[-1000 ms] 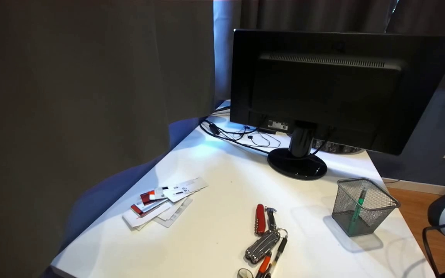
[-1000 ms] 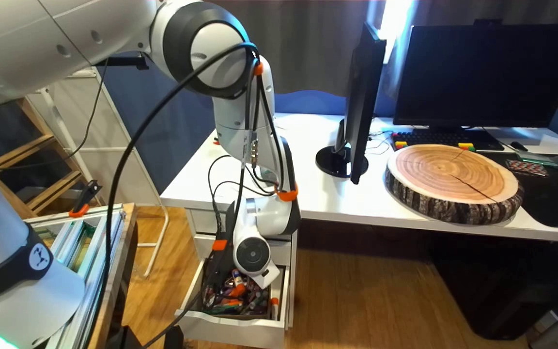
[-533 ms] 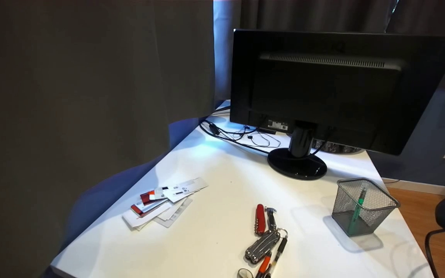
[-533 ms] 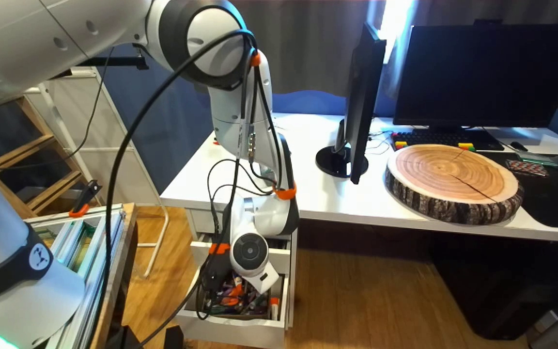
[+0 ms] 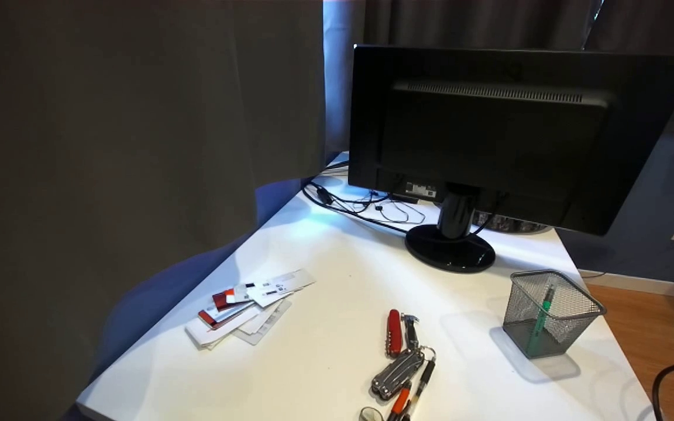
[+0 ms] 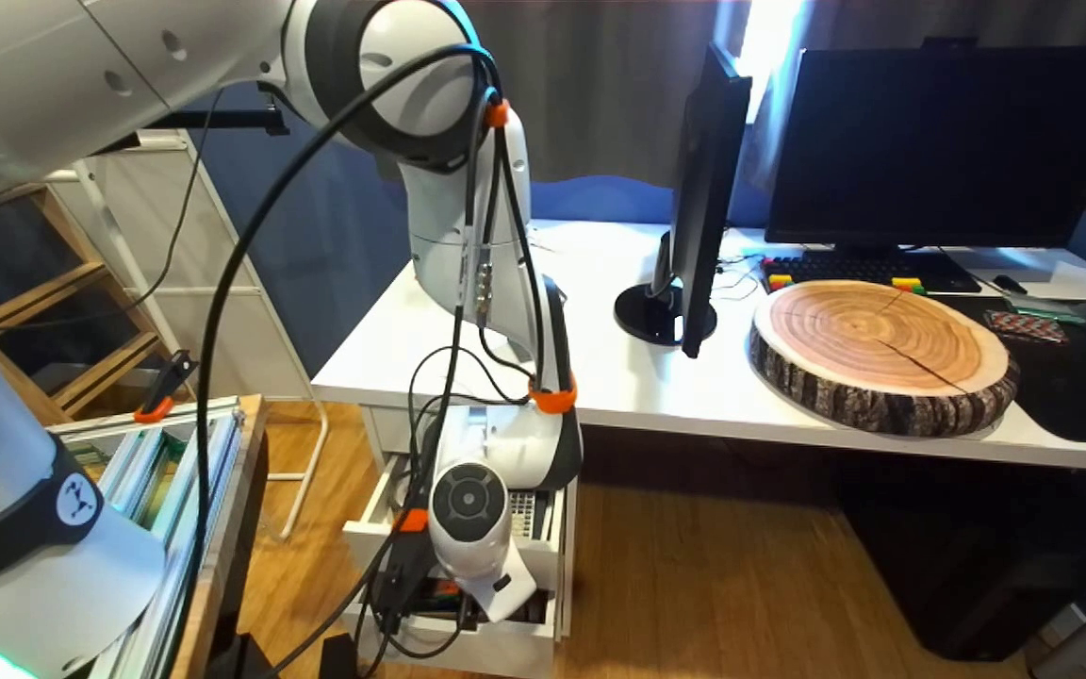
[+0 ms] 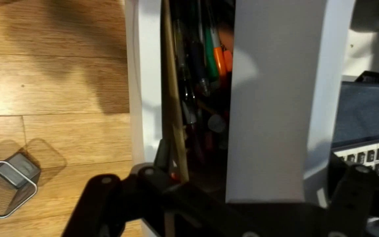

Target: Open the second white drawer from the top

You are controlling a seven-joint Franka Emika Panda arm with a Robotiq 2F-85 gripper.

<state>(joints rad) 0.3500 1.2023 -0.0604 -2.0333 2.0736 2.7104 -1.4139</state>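
In an exterior view, we find the second white drawer (image 6: 545, 564) between 6 and 7 o'clock, standing out under the desk (image 6: 373, 354). The top drawer (image 6: 390, 429) is pushed in, while the lower drawer (image 6: 505, 651) stands out also. The robot arm (image 6: 439, 203) bends at 11 o'clock and hangs before them.

In the wrist view, we see the gripper (image 7: 249, 161) with its fingers (image 7: 162, 159) spread wide, and the front panel (image 7: 278, 98) of the second white drawer lies between them. One finger is over the lower drawer, at 7 o'clock; the other is at 4 o'clock, by the inner side of the panel. Whether it touches there, we cannot tell. Inside the second white drawer, at 3 to 4 o'clock, we notice a dark box (image 7: 365, 112) and black-and-white keys (image 7: 370, 156). Pens (image 7: 211, 65) lie in the lower drawer, toward 12 o'clock. On the floor (image 7: 71, 138), at 8 o'clock, is a mesh basket (image 7: 20, 194).

On the desk, in an exterior view, a pen holder (image 5: 568, 327) with a green pen (image 5: 540, 320) stands at 4 o'clock, and a red pocket knife (image 5: 394, 332) lies at 5 o'clock.
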